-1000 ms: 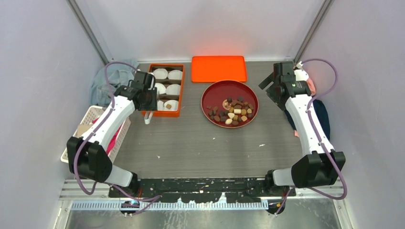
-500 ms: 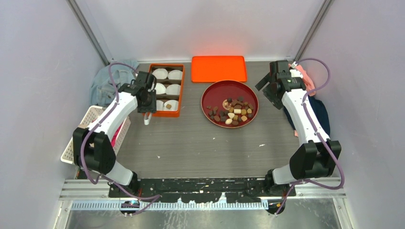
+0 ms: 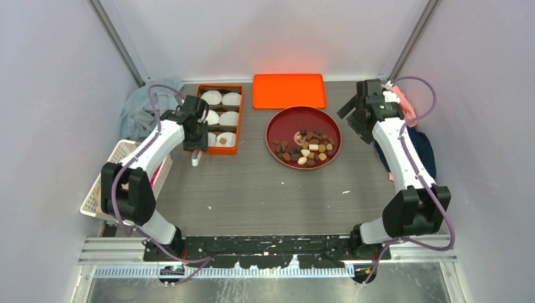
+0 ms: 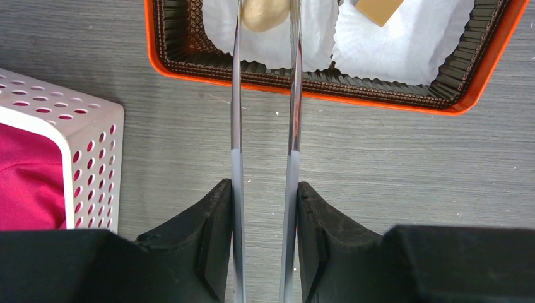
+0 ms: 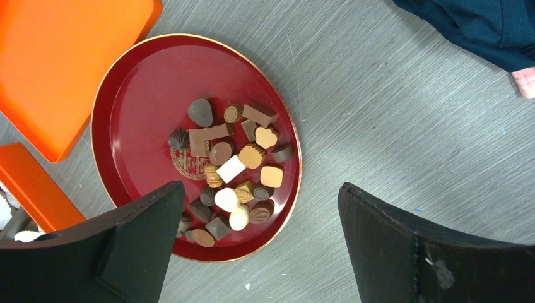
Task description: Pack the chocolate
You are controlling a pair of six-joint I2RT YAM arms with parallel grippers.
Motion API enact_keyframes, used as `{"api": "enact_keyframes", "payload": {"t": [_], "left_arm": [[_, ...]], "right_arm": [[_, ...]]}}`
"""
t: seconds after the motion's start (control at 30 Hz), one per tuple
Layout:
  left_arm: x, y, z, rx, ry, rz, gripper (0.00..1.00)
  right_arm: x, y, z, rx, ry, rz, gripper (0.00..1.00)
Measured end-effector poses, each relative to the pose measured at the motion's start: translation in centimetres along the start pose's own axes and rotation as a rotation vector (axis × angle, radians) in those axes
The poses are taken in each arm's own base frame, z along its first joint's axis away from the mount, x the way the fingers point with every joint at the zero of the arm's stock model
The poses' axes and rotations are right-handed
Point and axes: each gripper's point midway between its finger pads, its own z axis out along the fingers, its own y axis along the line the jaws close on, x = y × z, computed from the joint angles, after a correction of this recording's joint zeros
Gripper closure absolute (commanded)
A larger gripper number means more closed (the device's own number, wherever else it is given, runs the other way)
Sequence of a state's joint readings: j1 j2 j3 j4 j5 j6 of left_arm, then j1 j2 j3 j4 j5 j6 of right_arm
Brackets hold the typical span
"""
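Note:
My left gripper (image 4: 264, 186) (image 3: 195, 144) is shut on a pair of metal tongs (image 4: 235, 126) (image 3: 196, 158). The tongs reach over the near left corner of the orange box (image 4: 189, 72) (image 3: 217, 150). A tan chocolate (image 4: 265, 11) sits between their tips, over a white paper cup. The neighbouring cup holds a tan square chocolate (image 4: 378, 7). Several more chocolates (image 5: 230, 170) (image 3: 309, 148) lie on the red round plate (image 5: 145, 113) (image 3: 281, 126). My right gripper (image 5: 262, 185) (image 3: 353, 117) hangs open above the plate's right edge, holding nothing.
An orange lid (image 3: 289, 91) (image 5: 63, 57) lies behind the plate. A white perforated basket (image 4: 82, 120) (image 3: 120, 158) with pink cloth stands left of the box. A blue-grey cloth (image 3: 142, 107) lies at the back left, a dark blue cloth (image 5: 479, 25) (image 3: 426, 151) at the right.
The left arm's elbow has swung inward and its gripper has edged toward the box's near left corner. The right gripper shifted slightly back and left, then stayed still.

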State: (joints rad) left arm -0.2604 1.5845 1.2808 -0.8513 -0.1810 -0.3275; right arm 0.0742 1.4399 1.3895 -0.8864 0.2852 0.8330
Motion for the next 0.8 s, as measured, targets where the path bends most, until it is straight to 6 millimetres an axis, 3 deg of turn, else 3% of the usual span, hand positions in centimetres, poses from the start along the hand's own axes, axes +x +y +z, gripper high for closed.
{"api": "enact_keyframes", "payload": {"t": [0.17, 0.8], "left_arm": [[-0.20, -0.07, -0.08, 0.003, -0.003, 0.002, 0.71], [-0.60, -0.41, -0.33, 0.023, -0.006, 0.013, 0.60]], "right_arm": [[0.04, 0.05, -0.01, -0.003, 0.003, 0.000, 0.04], [0.29, 0.52, 0.19, -0.021, 0.018, 0.001, 0.04]]}}
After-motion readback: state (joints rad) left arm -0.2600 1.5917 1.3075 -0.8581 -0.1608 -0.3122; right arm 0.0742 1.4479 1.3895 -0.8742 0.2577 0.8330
